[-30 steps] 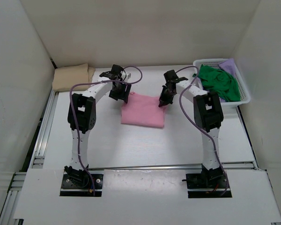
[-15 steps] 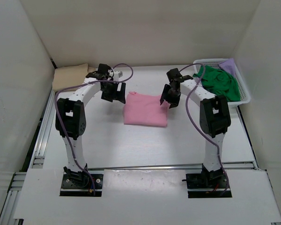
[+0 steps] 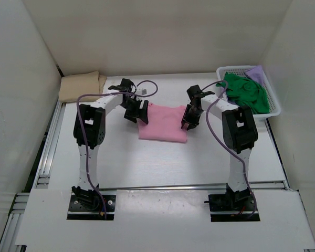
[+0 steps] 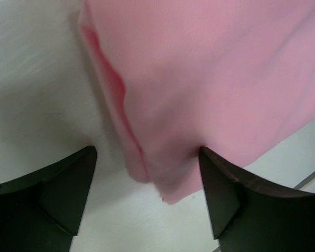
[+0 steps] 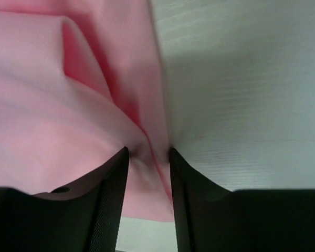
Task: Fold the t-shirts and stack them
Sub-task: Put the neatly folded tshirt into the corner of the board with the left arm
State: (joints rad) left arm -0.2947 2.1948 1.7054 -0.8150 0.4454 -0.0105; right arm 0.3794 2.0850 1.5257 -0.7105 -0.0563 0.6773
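Pink t-shirt point(image 3: 163, 125) lies folded at the centre of the table point(image 3: 147, 163). The left gripper point(image 4: 147, 152) stands wide open astride its left edge, while the right gripper point(image 5: 146, 153) stands partly open over its right edge. The tan t-shirt point(image 3: 81, 86) sits folded at far left.

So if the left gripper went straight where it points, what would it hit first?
The pink shirt: its folded edge sits between the left gripper's open jaws. Depth is unclear.
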